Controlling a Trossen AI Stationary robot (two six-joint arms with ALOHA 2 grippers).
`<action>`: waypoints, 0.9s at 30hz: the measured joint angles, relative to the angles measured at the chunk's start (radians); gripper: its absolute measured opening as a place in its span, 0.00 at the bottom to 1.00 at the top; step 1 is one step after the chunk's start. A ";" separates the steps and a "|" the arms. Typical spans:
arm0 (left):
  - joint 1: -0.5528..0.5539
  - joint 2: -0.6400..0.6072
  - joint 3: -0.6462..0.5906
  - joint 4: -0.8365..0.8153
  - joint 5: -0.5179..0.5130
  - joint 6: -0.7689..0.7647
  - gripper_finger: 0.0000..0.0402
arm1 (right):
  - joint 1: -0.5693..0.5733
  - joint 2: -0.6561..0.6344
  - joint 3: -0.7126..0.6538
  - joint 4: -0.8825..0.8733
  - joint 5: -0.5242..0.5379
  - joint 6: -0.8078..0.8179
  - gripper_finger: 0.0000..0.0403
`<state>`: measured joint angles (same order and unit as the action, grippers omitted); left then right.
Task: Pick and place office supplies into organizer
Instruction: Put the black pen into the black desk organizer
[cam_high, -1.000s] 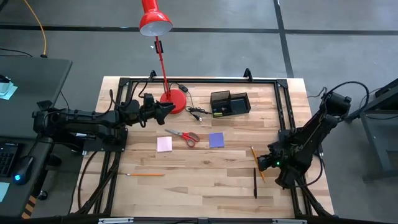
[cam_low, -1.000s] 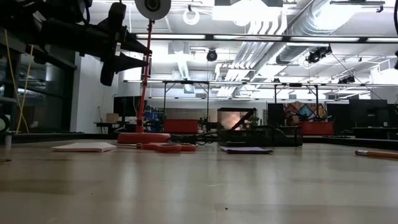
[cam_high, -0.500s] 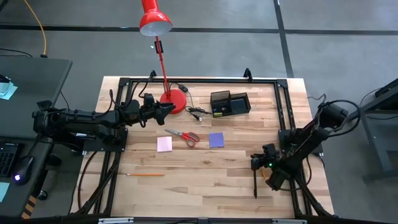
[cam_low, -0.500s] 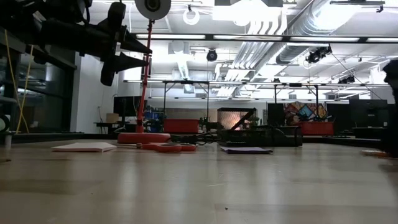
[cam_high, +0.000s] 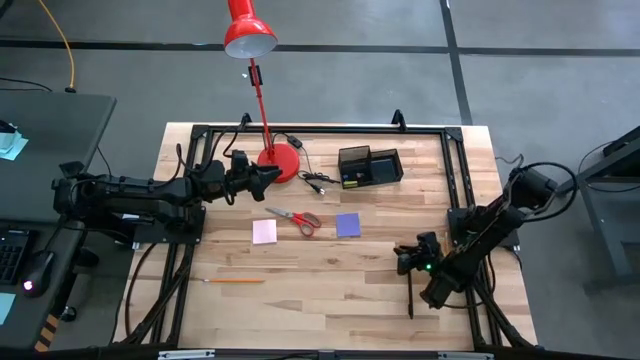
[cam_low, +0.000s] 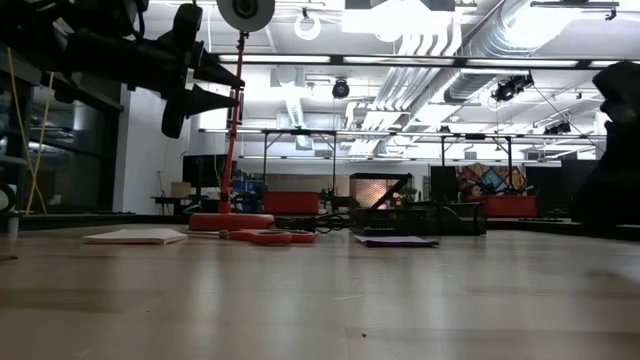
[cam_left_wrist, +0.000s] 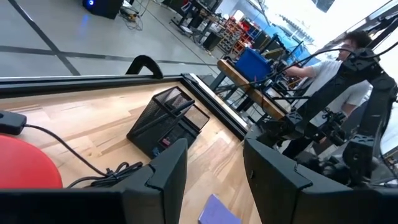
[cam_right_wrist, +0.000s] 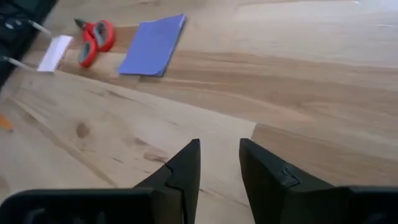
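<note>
Black pen (cam_high: 410, 295) lies just below the right pincer (cam_high: 402, 260), whose fingers stand slightly spread, holding nothing.

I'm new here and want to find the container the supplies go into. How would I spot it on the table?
Start at the red desk lamp's round base on the far side of the wooden table. Just right of it, past a tangled black cable, stands the small black mesh organizer. It alone has upright walls; the rest lies flat.

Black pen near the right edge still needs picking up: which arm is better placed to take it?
The right. Its hand hovers open near the black pen, empty. The left hand waits open by the lamp base, far across the table, with the scissors and sticky pads between.
</note>
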<state>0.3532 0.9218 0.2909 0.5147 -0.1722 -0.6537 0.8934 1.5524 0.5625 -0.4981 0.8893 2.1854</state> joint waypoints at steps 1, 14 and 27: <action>0.000 0.000 0.000 -0.006 0.000 0.000 0.36 | -0.007 0.000 0.012 0.000 -0.009 -0.018 0.26; 0.000 0.000 0.000 -0.044 0.007 0.002 0.36 | -0.036 0.000 0.195 -0.026 -0.273 -0.102 0.26; 0.000 0.000 0.000 -0.046 0.073 0.022 0.36 | -0.036 -0.002 0.510 -0.483 -0.602 -0.006 0.26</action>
<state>0.3534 0.9218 0.2909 0.4686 -0.0996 -0.6314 0.8577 1.5501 1.0727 -0.9816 0.2869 2.1794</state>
